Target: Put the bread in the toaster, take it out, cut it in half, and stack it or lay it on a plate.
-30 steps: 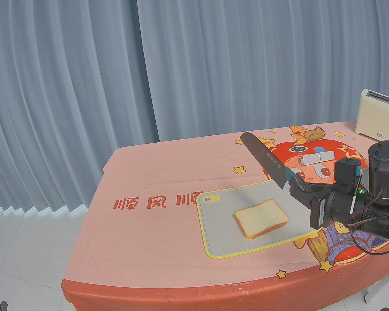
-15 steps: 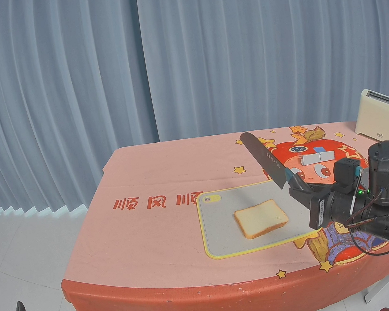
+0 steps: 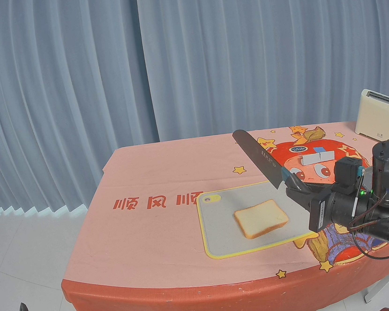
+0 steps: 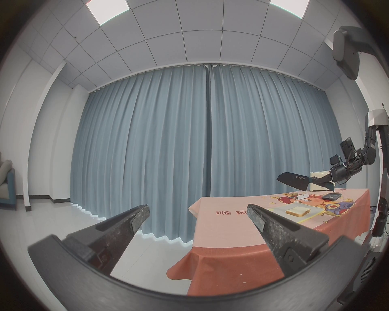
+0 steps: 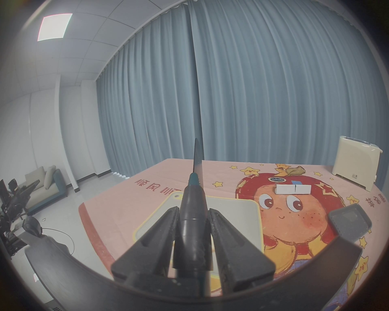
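pale bread slice (image 3: 261, 218), flat, whole

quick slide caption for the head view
Knife held raised in the right gripper, uncut bread slice lying on the cutting board.

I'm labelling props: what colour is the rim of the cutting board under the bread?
Yellow, around a pale grey cutting board; the head view shows it best.

Office-type lab rm: grid ceiling (image 4: 202, 40) w/ panel lights (image 4: 107, 9), wall-wide curtain (image 3: 144, 61), sofa (image 5: 42, 184).
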